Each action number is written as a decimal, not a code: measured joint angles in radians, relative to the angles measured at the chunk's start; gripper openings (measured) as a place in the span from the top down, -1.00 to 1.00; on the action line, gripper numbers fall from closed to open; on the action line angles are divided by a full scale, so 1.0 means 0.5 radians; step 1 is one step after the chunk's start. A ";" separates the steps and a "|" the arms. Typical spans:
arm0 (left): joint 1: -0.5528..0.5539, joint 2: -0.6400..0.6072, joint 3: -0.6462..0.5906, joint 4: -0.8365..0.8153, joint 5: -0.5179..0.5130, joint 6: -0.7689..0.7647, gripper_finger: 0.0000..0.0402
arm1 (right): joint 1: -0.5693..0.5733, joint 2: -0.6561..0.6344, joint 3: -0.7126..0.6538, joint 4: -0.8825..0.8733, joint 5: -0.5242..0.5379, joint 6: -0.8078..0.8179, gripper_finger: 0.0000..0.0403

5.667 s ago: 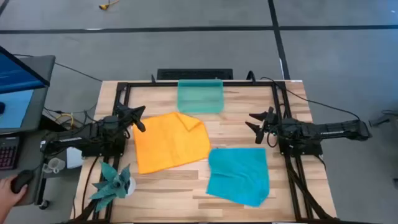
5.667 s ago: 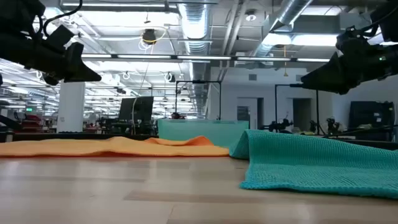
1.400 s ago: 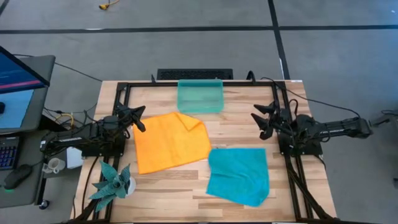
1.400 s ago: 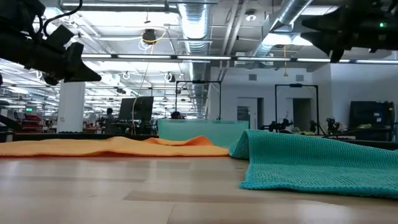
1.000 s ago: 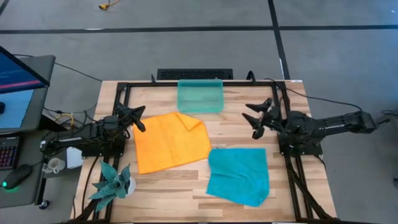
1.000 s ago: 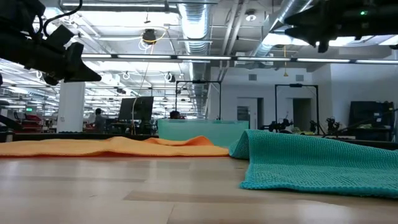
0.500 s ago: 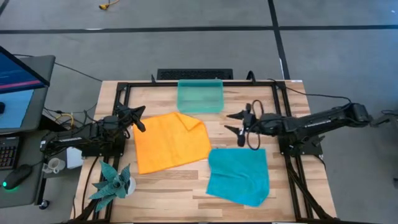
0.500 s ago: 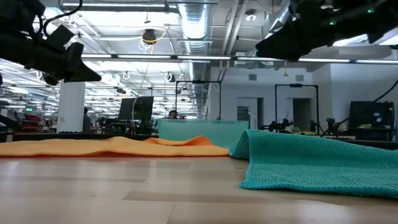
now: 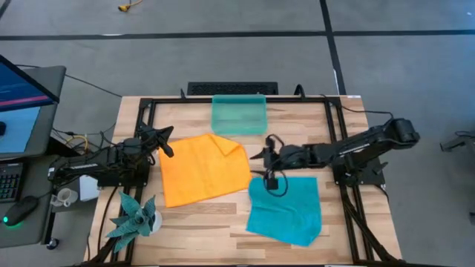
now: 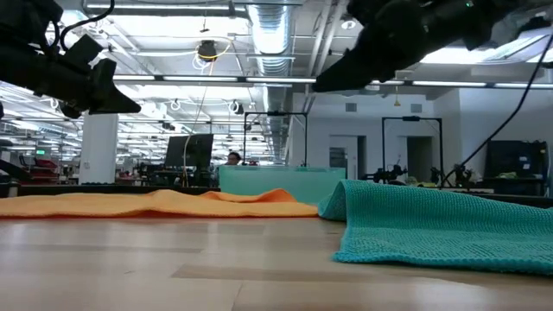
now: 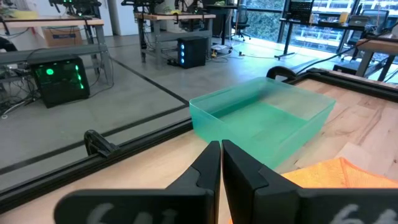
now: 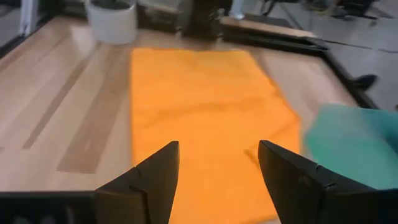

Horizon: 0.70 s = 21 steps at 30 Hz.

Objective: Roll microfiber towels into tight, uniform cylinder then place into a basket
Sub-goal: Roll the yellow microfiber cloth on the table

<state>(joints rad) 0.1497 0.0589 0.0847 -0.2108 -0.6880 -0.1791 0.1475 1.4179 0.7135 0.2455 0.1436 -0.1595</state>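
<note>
The orange towel (image 9: 204, 169) lies flat at the table's centre left, with its far right corner folded over. It also shows in the right wrist view (image 12: 205, 118). The teal-blue towel (image 9: 286, 209) lies flat and a little rumpled at the near right. The sea-green basket (image 9: 239, 113) stands at the far edge. My right gripper (image 9: 257, 159) is open and empty. It hangs above the table by the orange towel's right edge, its fingers pointing left (image 12: 217, 149). My left gripper (image 9: 165, 141) is shut (image 11: 221, 163) and empty, above the orange towel's far left corner.
A black metal frame (image 9: 148, 104) runs round the table's edges. A spiky teal plant in a white pot (image 9: 135, 219) stands at the near left corner. Bare wood lies between the two towels and along the near edge (image 9: 208, 230).
My right arm has reached out from the table's right edge toward the left. Its gripper has travelled past the teal towel's far edge to the orange towel's right edge. Both towels lie as before.
</note>
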 joint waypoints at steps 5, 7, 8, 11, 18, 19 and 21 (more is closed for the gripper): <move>0.000 0.000 0.000 0.000 0.000 0.000 0.97 | 0.102 0.215 0.132 -0.022 -0.001 -0.019 -0.21; 0.000 0.000 0.000 0.000 0.000 0.000 0.97 | 0.127 0.308 0.185 -0.016 -0.001 -0.027 -0.21; 0.000 0.000 0.000 0.000 0.000 0.000 0.97 | 0.137 0.350 0.199 -0.021 0.000 -0.049 -0.21; 0.000 0.000 0.000 0.000 0.000 -0.001 0.97 | 0.162 0.496 0.267 -0.031 0.001 -0.101 -0.21; 0.000 0.000 0.000 0.000 0.000 0.000 0.97 | 0.175 0.800 0.486 -0.244 0.002 -0.070 -0.21; 0.000 0.000 0.000 0.000 -0.001 -0.001 0.97 | 0.175 0.837 0.516 -0.300 0.003 -0.056 -0.21; 0.001 0.000 -0.001 0.000 0.000 0.000 0.97 | 0.175 0.915 0.581 -0.395 0.007 -0.050 -0.21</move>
<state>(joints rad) 0.1500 0.0589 0.0845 -0.2108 -0.6880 -0.1791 0.2348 1.8755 1.0041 0.0480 0.1472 -0.1846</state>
